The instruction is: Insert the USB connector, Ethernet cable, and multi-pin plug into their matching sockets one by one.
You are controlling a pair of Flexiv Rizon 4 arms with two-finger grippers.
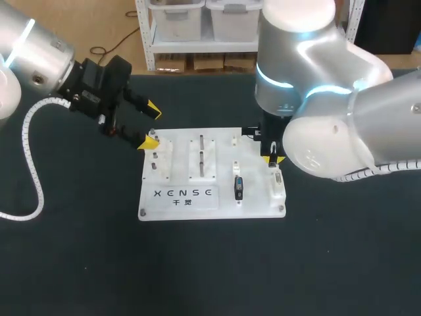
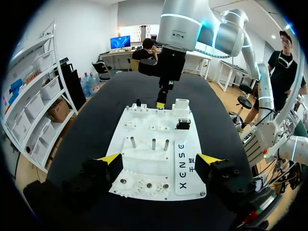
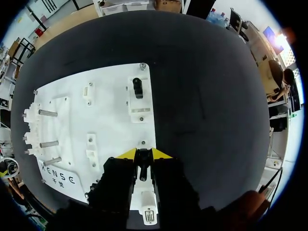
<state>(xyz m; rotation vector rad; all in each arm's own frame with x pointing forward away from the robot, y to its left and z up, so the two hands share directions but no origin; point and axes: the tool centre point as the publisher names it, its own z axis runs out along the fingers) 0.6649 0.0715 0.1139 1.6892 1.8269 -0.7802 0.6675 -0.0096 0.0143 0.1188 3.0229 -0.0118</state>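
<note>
My right claw points down over the right edge of the board. Its two fingers are drawn close together and pinch a slim dark plug from both sides. The plug's long axis runs in line with my fingers, with its free end aimed down at the board. Just under it sits a white block with a small socket face at its near end. I cannot tell whether the plug touches the block.

Ahead of that claw, along the same board edge, a second white holder carries one black connector. The connector is seated in it, with its long axis pointing up from the board.

Further across the board three metal pegs stand upright in a row.

My left claw hovers at the board's far left corner. Its fingers are spread wide with nothing between them, one yellow tip to each side of the board's end.

The board lies flat on the dark tabletop.
</note>
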